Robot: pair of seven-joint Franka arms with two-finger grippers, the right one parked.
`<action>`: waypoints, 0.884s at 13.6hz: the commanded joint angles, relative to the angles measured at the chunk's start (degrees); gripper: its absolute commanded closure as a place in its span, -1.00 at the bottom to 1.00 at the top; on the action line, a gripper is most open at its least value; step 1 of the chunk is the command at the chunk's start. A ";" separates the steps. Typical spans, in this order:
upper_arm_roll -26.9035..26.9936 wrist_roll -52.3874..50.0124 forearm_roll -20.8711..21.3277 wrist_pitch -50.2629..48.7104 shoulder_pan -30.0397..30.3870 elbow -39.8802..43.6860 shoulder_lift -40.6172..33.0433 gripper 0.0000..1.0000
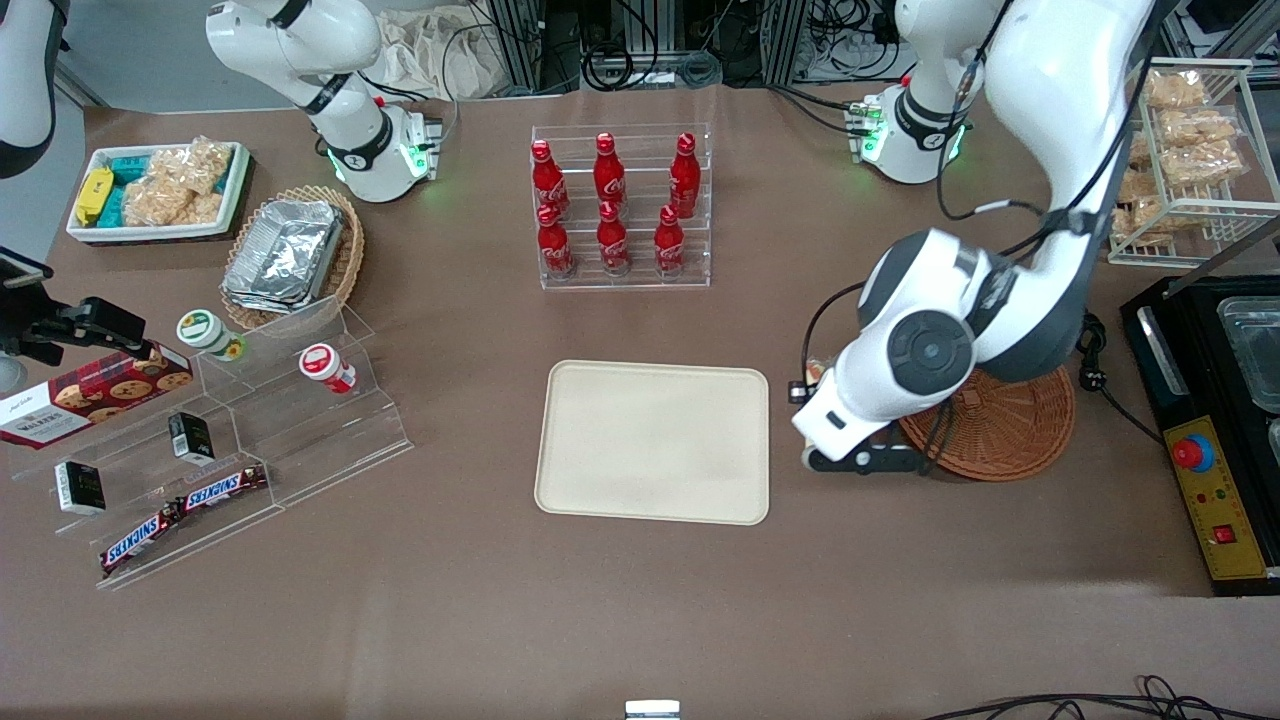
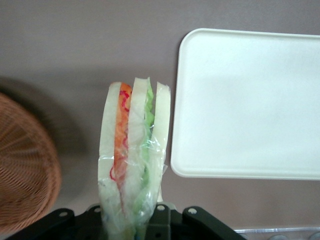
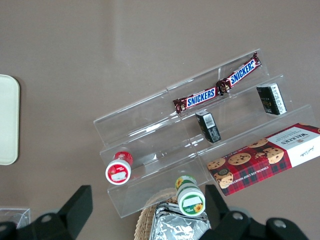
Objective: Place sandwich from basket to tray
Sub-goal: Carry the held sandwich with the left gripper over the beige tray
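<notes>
Sandwich, wrapped, orange-green layered, upright in hand

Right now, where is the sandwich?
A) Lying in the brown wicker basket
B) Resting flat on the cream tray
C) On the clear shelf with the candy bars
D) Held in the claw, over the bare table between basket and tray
D: the left wrist view shows the sandwich gripped in the claw, hanging over brown table with the basket to one side and the tray to the other, touching neither.
</notes>
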 commanded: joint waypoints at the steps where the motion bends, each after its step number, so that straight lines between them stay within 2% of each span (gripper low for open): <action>1: 0.79 -0.99 0.66 4.06 -3.98 2.84 4.93 1.00; 3: 0.87 -4.24 1.53 8.28 -5.74 2.83 7.91 1.00; 6: 0.79 -6.79 7.41 14.35 -7.15 2.83 12.22 1.00; 9: 0.79 -8.64 7.95 20.50 -8.04 2.84 15.39 1.00; 12: 0.79 -8.82 7.78 20.96 -8.13 2.83 15.31 0.95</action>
